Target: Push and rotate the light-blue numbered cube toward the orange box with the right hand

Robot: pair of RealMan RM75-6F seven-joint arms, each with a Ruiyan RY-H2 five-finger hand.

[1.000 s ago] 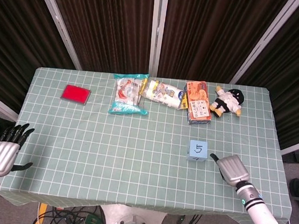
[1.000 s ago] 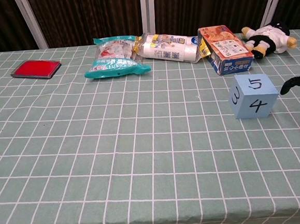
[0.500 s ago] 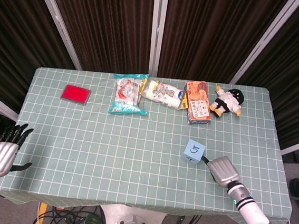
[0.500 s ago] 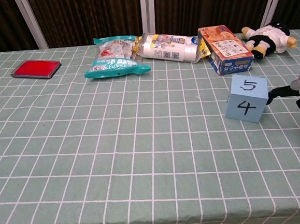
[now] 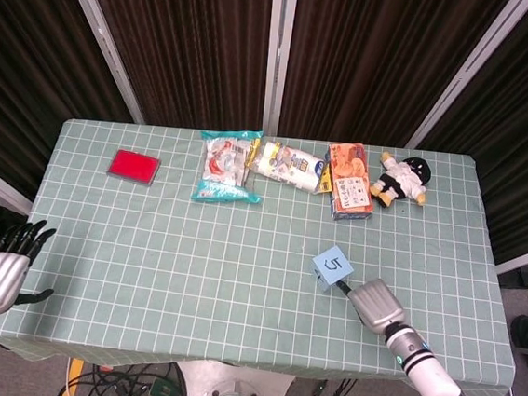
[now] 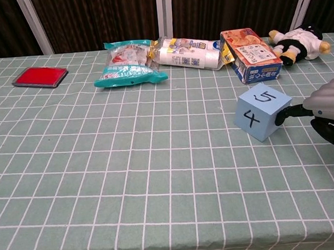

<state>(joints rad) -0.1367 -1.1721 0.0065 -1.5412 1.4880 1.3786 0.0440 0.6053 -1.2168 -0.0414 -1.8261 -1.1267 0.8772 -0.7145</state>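
Note:
The light-blue numbered cube [image 5: 333, 265] [image 6: 262, 111] stands right of the table's middle, turned corner-on, with 5 on top and 4 on a front face. My right hand [image 5: 375, 305] [image 6: 328, 109] lies just right of it, and one outstretched fingertip [image 6: 286, 114] touches the cube's right side while the other fingers curl under the palm. The orange box [image 5: 348, 182] [image 6: 250, 54] lies farther back, behind the cube. My left hand [image 5: 0, 271] hangs off the table's left edge with fingers spread and holds nothing; the chest view does not show it.
Along the back edge lie a red flat pad [image 5: 134, 165], a teal snack bag [image 5: 224, 164], a white packet [image 5: 288, 166] and a panda plush [image 5: 401, 179]. The green checked tablecloth [image 5: 192, 266] covers the table.
My right hand has slid left across the table, pushing the cube left and a little toward the front. The cube has rotated from face-on to corner-on. The left hand drifted slightly.

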